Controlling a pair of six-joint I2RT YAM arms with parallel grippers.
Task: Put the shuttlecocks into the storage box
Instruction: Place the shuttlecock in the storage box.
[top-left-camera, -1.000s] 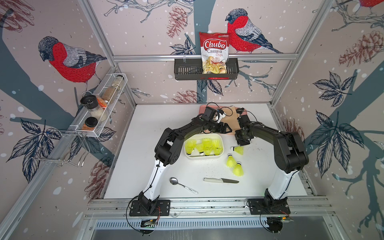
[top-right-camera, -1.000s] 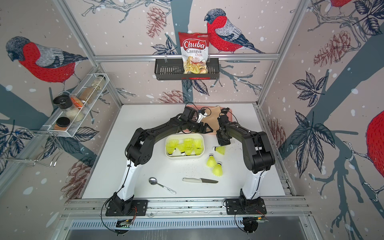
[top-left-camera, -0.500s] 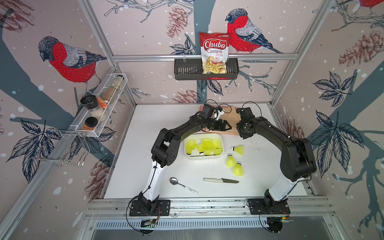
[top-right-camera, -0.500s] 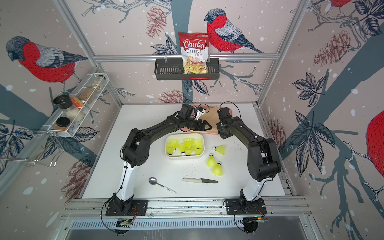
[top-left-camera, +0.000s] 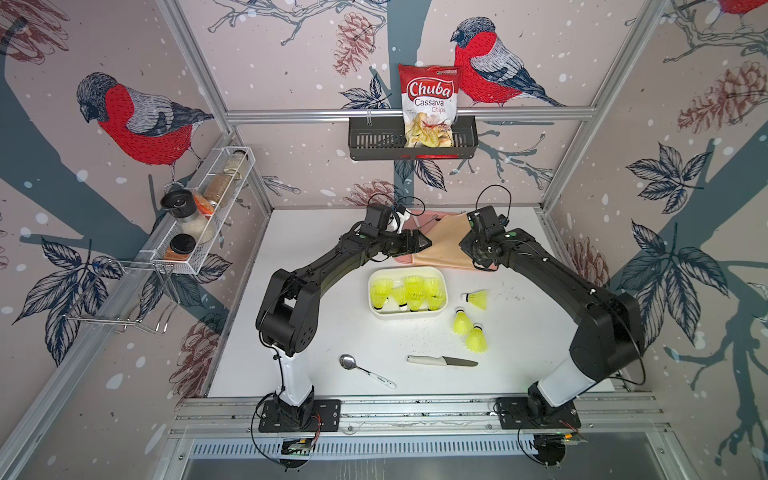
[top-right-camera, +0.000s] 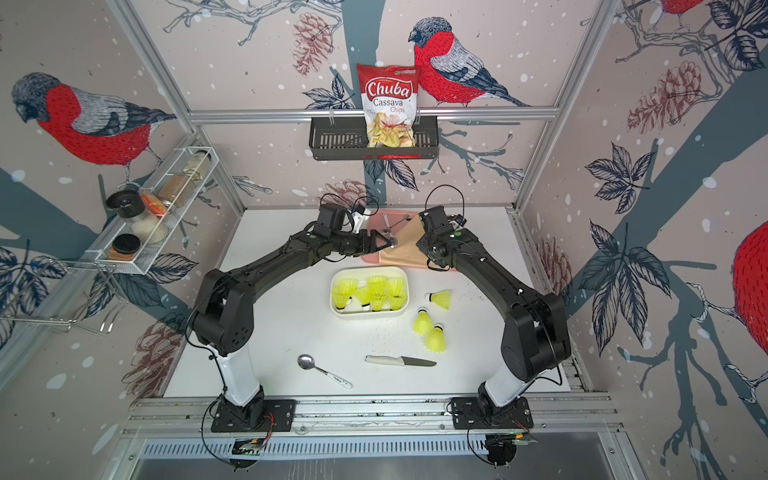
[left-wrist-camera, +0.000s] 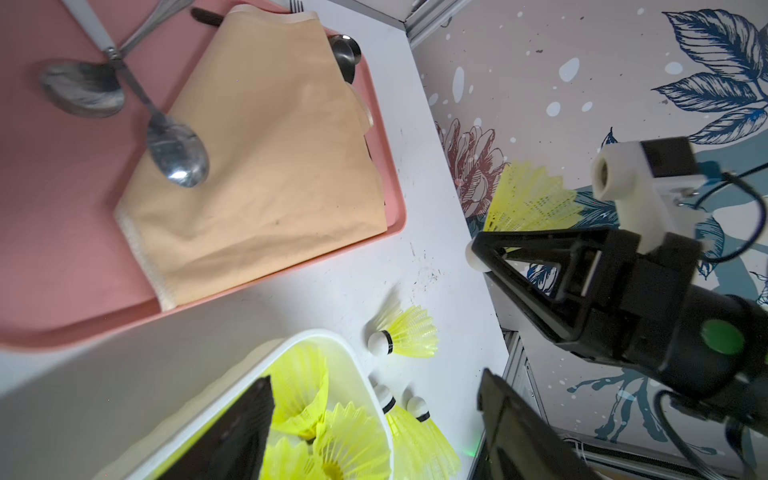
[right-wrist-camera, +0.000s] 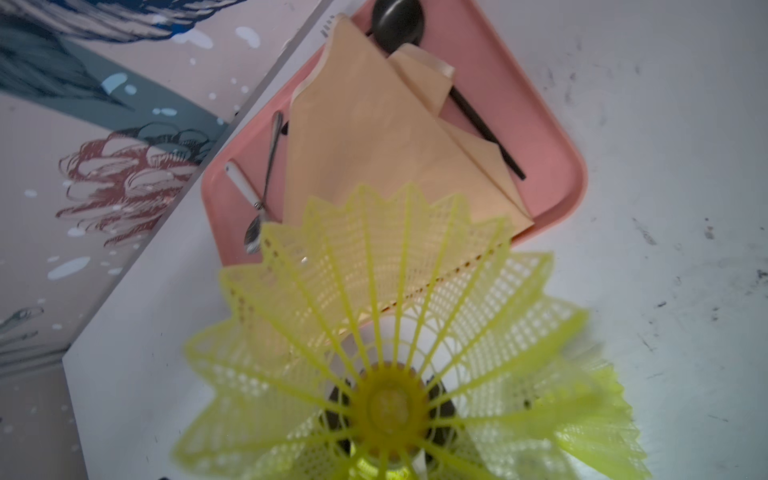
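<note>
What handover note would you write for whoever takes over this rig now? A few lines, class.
Left claw: open, empty, hovers near the flat pink tray.
Right claw: shut on one neon yellow plastic shuttlecock, in the air.
Done: several shuttlecocks lie in the shallow white plastic storage box.
Left: the held one and three loose shuttlecocks on the table beside the box.

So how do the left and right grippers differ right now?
The left gripper has its jaws wide open; the right gripper has its jaws shut. The left gripper holds nothing; the right gripper pinches a shuttlecock by its white tip. Both hang above the table by the pink tray, beyond the storage box.
</note>
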